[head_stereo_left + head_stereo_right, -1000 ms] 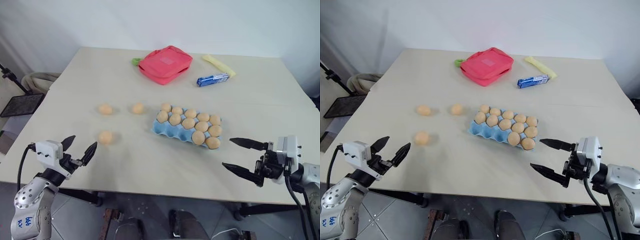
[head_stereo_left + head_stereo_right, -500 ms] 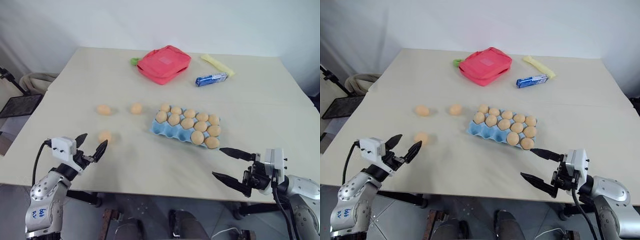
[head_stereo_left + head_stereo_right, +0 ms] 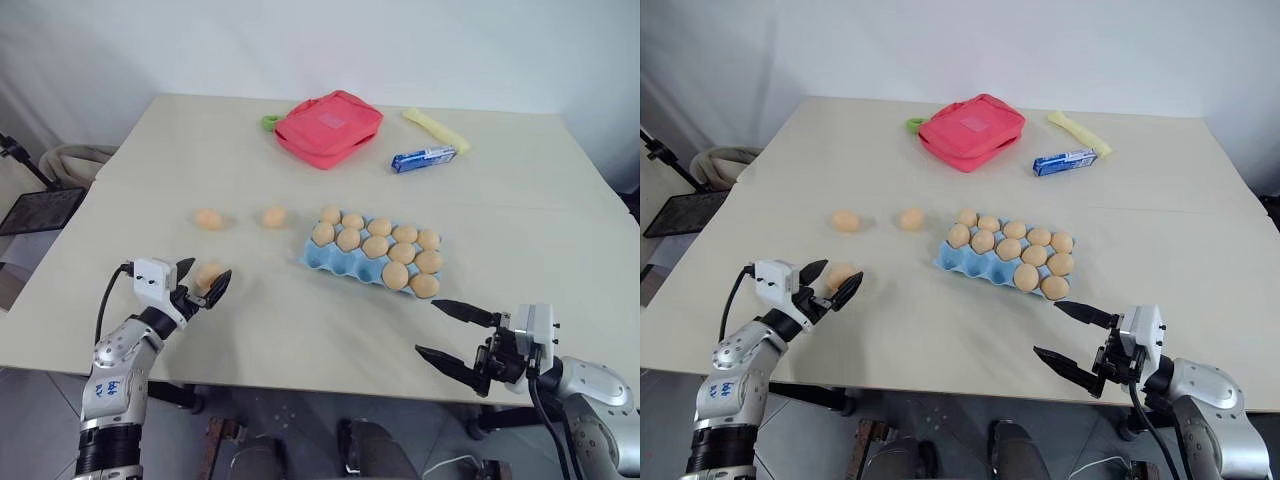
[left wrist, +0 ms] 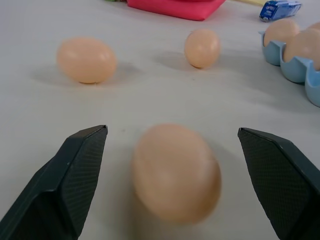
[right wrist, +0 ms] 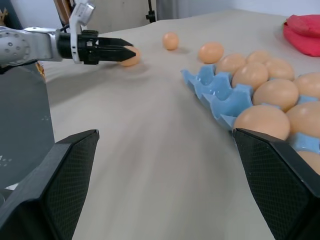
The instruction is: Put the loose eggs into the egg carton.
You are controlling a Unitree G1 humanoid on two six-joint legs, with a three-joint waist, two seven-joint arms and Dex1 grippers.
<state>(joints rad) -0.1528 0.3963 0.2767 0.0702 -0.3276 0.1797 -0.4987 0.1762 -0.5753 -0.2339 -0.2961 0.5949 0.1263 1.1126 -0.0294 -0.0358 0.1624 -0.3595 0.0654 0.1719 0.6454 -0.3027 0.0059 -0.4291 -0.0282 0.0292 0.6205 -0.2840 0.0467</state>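
Tan egg sits between wide-open left gripper fingers, untouched.

Three tan-orange loose eggs lie on the counter beside the light blue egg carton: two in a row near its far corner, the third nearer the front edge. The carton's front left cups stand vacant.

Beige table against a seemingly white wall.

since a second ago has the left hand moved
Yes. The left hand has come forward over the table edge, and its open fingers now flank the nearest loose egg.
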